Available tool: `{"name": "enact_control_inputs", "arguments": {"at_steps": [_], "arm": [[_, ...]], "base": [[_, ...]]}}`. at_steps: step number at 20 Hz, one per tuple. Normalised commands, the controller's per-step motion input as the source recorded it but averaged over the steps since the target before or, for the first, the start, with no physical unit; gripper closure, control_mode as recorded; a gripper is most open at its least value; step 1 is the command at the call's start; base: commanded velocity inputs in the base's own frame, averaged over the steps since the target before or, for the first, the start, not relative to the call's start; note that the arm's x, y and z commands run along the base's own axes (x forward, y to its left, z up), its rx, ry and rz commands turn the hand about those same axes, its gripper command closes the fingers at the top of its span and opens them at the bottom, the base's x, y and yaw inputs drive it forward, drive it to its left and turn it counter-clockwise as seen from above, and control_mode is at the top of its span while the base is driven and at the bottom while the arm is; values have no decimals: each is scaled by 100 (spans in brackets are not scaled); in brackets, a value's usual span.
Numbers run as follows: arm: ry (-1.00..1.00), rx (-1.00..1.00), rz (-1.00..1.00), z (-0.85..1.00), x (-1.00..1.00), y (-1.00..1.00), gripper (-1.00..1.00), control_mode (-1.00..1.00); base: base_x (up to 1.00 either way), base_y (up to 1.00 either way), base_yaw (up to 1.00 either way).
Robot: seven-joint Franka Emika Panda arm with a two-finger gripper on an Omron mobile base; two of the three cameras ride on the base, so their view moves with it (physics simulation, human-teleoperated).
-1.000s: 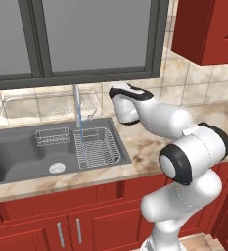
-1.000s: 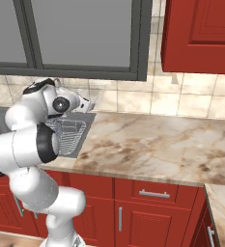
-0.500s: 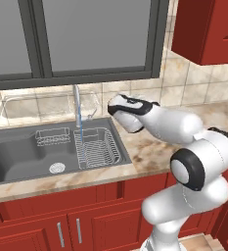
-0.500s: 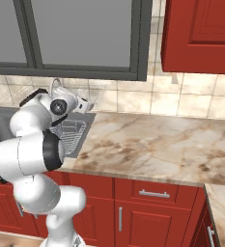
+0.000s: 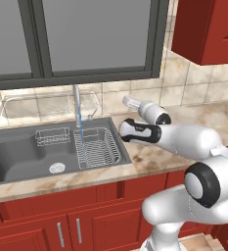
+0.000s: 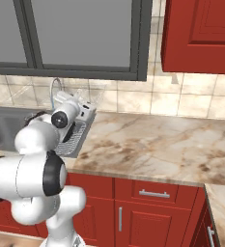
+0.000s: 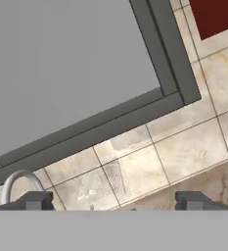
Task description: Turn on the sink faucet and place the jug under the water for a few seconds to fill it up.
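The chrome sink faucet (image 5: 76, 102) stands behind the dark sink (image 5: 17, 153), and a thin blue stream of water (image 5: 79, 128) runs from it down to the wire rack (image 5: 99, 147). My gripper (image 5: 126, 101) hovers to the right of the faucet above the counter's back edge, pointing at the tiled wall. It is open, and its fingertips (image 7: 37, 200) stand far apart with nothing between them. The faucet's arch (image 7: 18, 182) shows at the lower left of the hand view. In the right base view the gripper (image 6: 90, 110) sits just right of the faucet (image 6: 55, 89). The jug is hidden or out of view.
A second wire rack (image 5: 52, 136) and the round drain (image 5: 57, 167) lie in the basin. Marble counter (image 6: 152, 144) stretches to the right. A window (image 5: 86, 34) fills the wall above the sink, and a red wall cabinet (image 5: 208, 29) hangs at the right.
My arm's elbow has swung down and to the right, and the hand has shifted a little beside the faucet. The jaws stay wide open. Water keeps running.
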Motion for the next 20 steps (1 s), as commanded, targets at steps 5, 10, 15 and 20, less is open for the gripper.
{"name": "enact_control_inputs", "arguments": {"at_steps": [5,10,15,20], "arm": [[6,0,-5,88,-54,0,-100,-100],[22,0,-2,100,-56,0,-100,-100],[37,0,0,94,-59,0,-100,-100],[55,0,0,25,-66,0,-100,-100]], "base": [[0,0,0],[0,0,0],[0,0,0],[0,0,0]]}}
